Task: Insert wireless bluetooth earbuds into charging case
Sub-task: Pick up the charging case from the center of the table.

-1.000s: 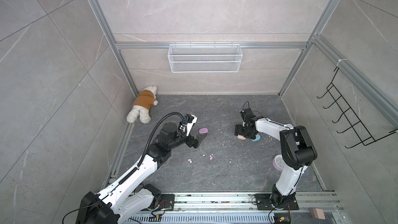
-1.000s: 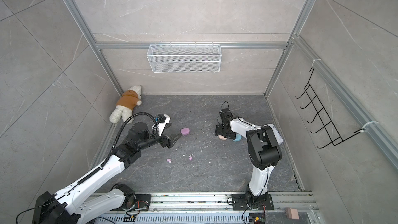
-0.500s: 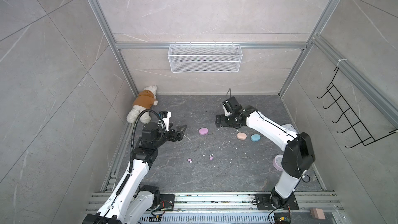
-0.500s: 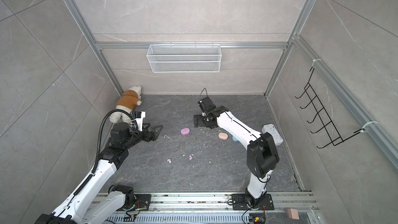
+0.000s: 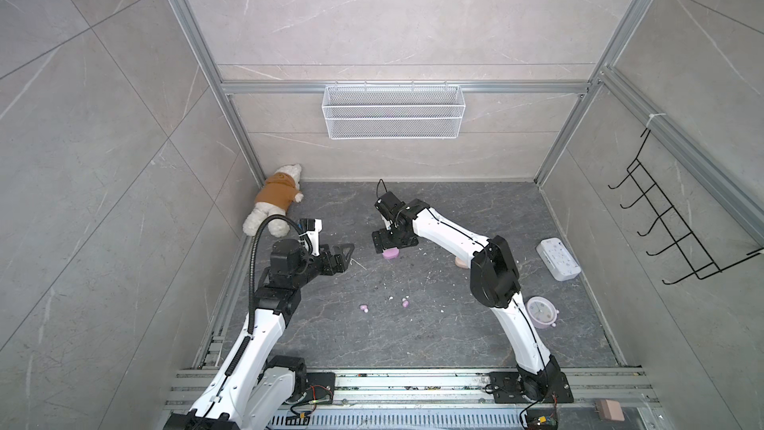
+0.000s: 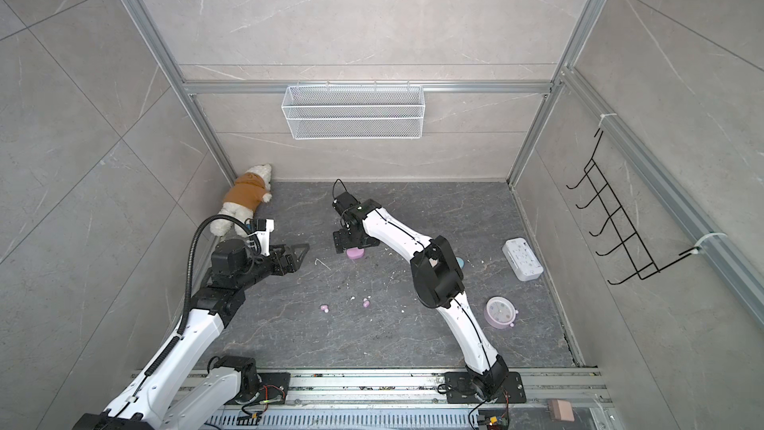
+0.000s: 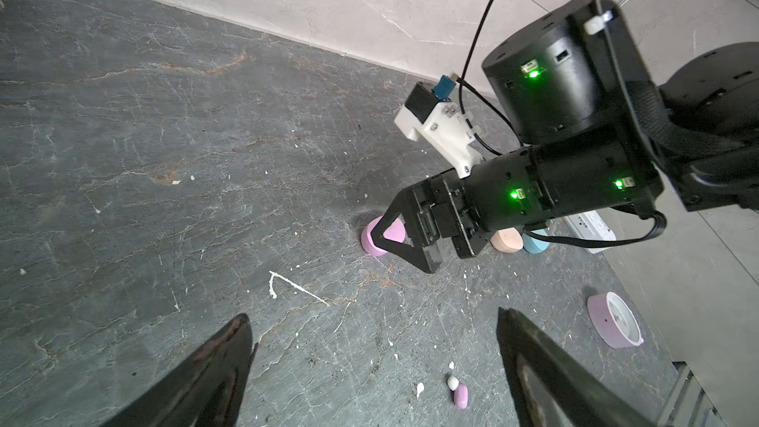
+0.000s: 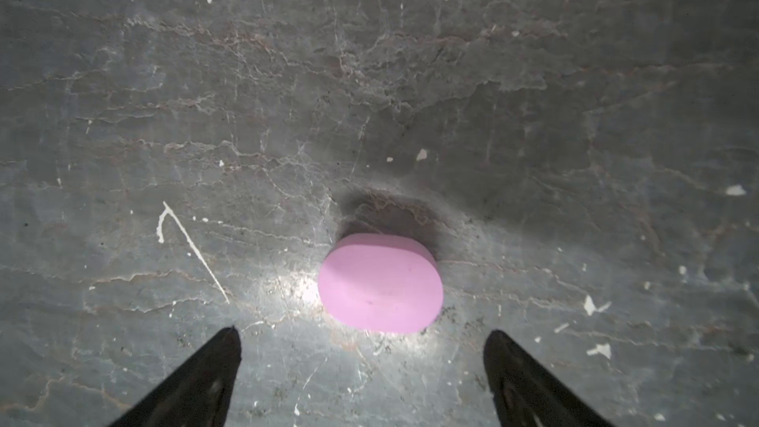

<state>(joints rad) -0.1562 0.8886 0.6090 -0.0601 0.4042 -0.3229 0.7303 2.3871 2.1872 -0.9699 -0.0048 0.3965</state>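
Hovering my right gripper point(image 8: 362, 336) low over the lilac case point(image 8: 380, 283), I am holding its jaws spread wide and empty. The case is sitting just ahead of the gap between the fingertips, untouched as far as the wrist view shows. I judge the closed lid needs dealing with before any bud can go in. The case is lying flat on the floor point(image 8: 575, 117), lid face up, with its long axis running roughly across the gap between my fingers, a little skewed; which end carries the hinge I cannot tell. I am hanging my left gripper point(image 7: 374, 314) off to the side, well apart from the case, equally wide and empty, probably to give the right arm room. The two lilac earbuds point(image 5: 364, 307) are lying loose on the floor, well apart from the case and nearer my base. The one showing in the left wrist view is lying on its side, its long axis lining up roughly with a white crumb point(image 7: 452, 382) just beside it.
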